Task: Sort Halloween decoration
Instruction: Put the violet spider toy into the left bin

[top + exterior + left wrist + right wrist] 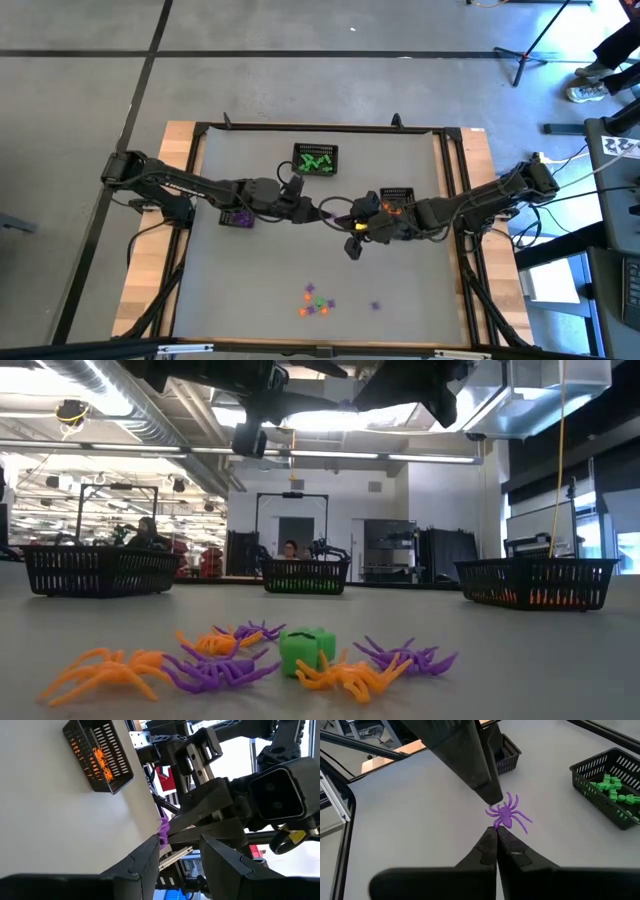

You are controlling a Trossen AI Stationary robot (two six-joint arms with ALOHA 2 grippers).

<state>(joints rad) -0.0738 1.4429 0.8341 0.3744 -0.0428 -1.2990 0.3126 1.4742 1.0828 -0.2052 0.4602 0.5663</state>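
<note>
1. Low view: nearest the lens, a heap of trinkets fills the lower centre of the frame: an orange spider (100,675), a purple spider (215,670) and a green block (306,647). Three black mesh baskets stand along the far edge; the right basket (537,582) shows orange inside. My arms are only dark shapes at the top. No handover is visible here.

2. High view: my left gripper (322,212) and right gripper (352,212) meet mid-table at frame centre. The green basket (316,160) sits above them, the purple basket (238,217) left of centre, the orange basket (397,198) just right. The loose pile (316,301) lies at lower centre, well apart from both grippers. The spider between my fingertips is too small to make out.

3. Right wrist view: my right fingers (512,851) are pressed together on a leg of a small purple spider (508,814), mid-frame. A left finger (477,770) comes down from the top, its tip touching the spider.

4. Left wrist view: my left fingers (150,855) stand apart at the bottom, the spider's purple body at one tip.

5. Judgement: this looks like a hand-to-hand pass. Next, the left fingers must close on the spider before the right lets go, then carry it to the purple basket.
</note>
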